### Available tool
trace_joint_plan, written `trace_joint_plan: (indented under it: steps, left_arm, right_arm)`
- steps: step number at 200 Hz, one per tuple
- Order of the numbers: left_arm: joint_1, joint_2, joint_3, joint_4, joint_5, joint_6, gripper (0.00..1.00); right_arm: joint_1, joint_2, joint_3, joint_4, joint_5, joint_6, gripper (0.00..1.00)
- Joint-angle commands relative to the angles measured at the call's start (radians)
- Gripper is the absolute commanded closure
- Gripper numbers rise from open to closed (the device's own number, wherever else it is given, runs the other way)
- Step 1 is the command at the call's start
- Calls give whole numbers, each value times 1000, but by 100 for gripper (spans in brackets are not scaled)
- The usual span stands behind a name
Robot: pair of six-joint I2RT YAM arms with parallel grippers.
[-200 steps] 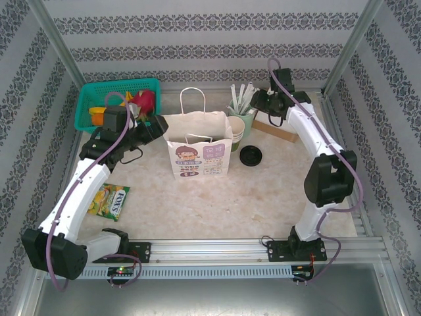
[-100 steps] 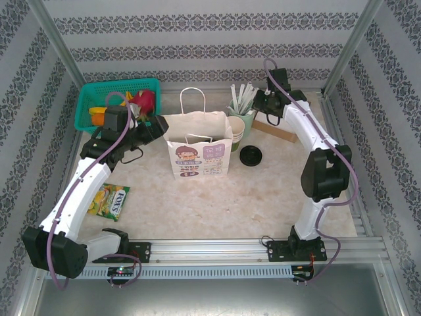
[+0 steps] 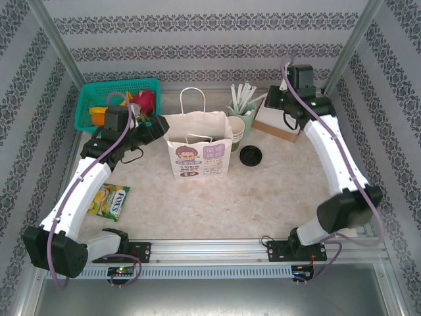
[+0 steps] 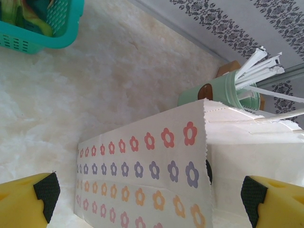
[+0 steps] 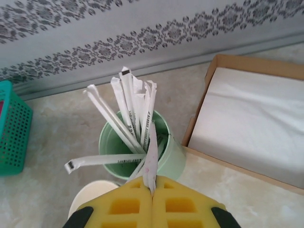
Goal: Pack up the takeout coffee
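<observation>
Pinching 1 paper-wrapped straw (image 5: 153,147): right gripper (image 5: 152,183), both yellow fingers pressed flat together with no gap, the straw's lower end caught in the seam between them. The straw runs up from the fingertips and crosses the near rim of the green holder cup (image 5: 173,159), which stands just beyond the fingertips. Other wrapped straws (image 5: 124,99) fan out of that cup; 1 hangs sideways over its rim, left of the fingers. Right of the fingers and past them sits a cardboard tray (image 5: 261,68) with white napkins inside, near the holder cup. A stack of lidless cups (image 3: 237,131) stands just beside the holder cup, low and left of the fingertips. Teal basket (image 5: 12,128) far out to the fingers' left.

Left gripper (image 4: 149,190): spread wide, holding nothing. Its black pads (image 4: 46,190) stand on either side of the flower-printed side of the paper bag (image 4: 142,156). The bag lies between and beyond the 2 fingers; contact with either pad cannot be told. Bag upright on the marble-look table (image 4: 95,85), mouth open, handle up.

Overhead: 1 loose black lid (image 3: 250,156) lies flat on the table just beside the bag, nearer the arm bases than the right fingers. Snack packet (image 3: 110,201) well behind the left fingers, beside that arm.

Takeout coffee: place cannot be told. A dark sliver shows inside the bag's mouth near the pad at the view's right, too small to name.
</observation>
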Motion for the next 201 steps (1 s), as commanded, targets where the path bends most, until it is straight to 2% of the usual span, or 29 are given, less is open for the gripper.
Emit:
trace_joint_plan:
  steps: [1,48,74,87,105,119,146,181,201]
  left_arm:
    - [7,15,35,24,-12,24,0]
    - [8,91,110,-78,-129,-19,0]
    - [8,106,108,-83,-189,-58,0]
    - [9,106,99,-69,-196,-75,0]
    - [7,116,96,-60,-196,-90,0]
    - [8,131,101,-64,-186,-99,0]
    - [7,152,110,-73,-157,-104,0]
    - [7,154,104,-72,-144,-105,0]
    - [8,150,107,-50,-93,-74,0]
  right_arm:
    - [20,-130,-51,-47,-1,-107,100]
    - [28,-342,-35,-182,-48,-197,100]
    - [35,-423,9,-250,-59,-195,100]
    - [35,-461,19,-252,-104,-187,100]
    - [37,-494,43,-257,-231,-180,100]
    - [41,-496,63,-270,-364,-193,100]
    - [57,-493,58,-219,-507,-171,100]
    - [143,-390,61,-214,-552,-217,100]
    - [211,-300,69,-196,-544,-265,100]
